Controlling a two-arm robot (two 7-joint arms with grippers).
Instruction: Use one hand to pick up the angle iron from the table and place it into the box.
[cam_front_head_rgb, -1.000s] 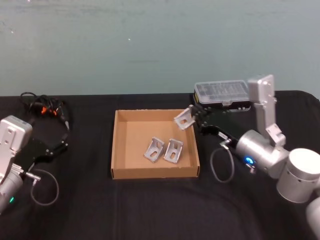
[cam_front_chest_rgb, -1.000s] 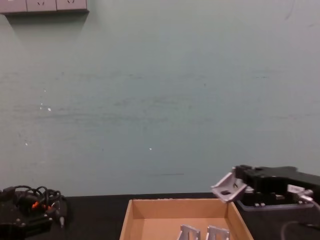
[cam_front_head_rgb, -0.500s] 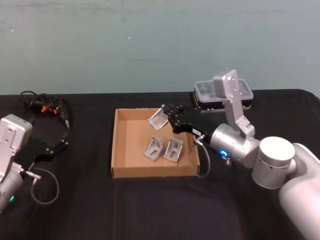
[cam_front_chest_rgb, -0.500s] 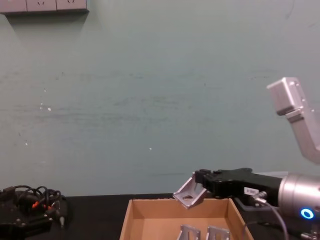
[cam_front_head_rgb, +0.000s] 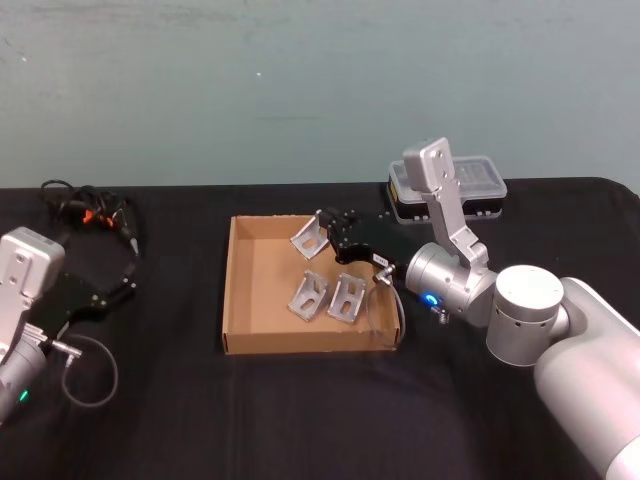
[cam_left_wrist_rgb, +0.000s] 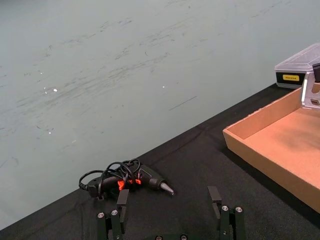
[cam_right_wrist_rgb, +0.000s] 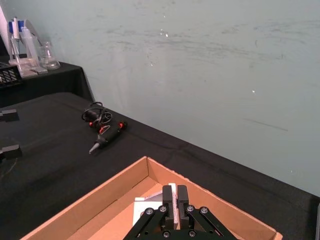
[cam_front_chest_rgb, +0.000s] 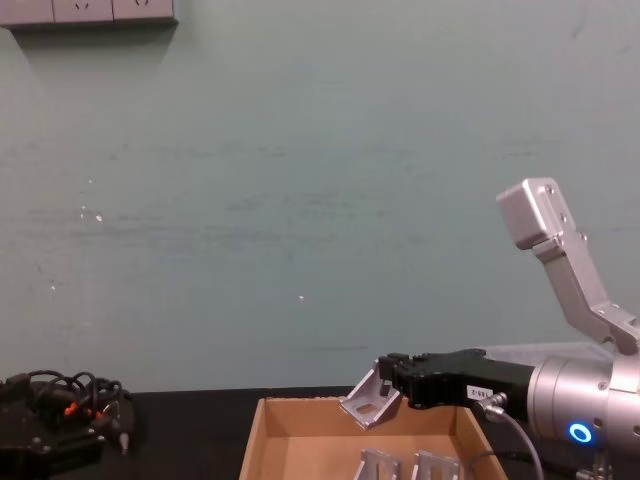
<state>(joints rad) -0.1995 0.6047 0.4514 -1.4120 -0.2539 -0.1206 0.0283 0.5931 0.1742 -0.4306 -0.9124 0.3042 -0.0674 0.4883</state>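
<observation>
Right hand (cam_front_head_rgb: 325, 230) holds angle iron (cam_front_head_rgb: 309, 238) (tilted) over box (cam_front_head_rgb: 240, 300).

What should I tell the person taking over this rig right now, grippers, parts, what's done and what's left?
Right gripper: shut on an angle iron, held above the back half of the box, not yet touching its floor.
Left gripper: open, parked over the table at the left, near the cable tangle.
Done: two angle irons already lie side by side inside the box.
Left: lower the held piece, release it in the box, withdraw the right arm.
</observation>
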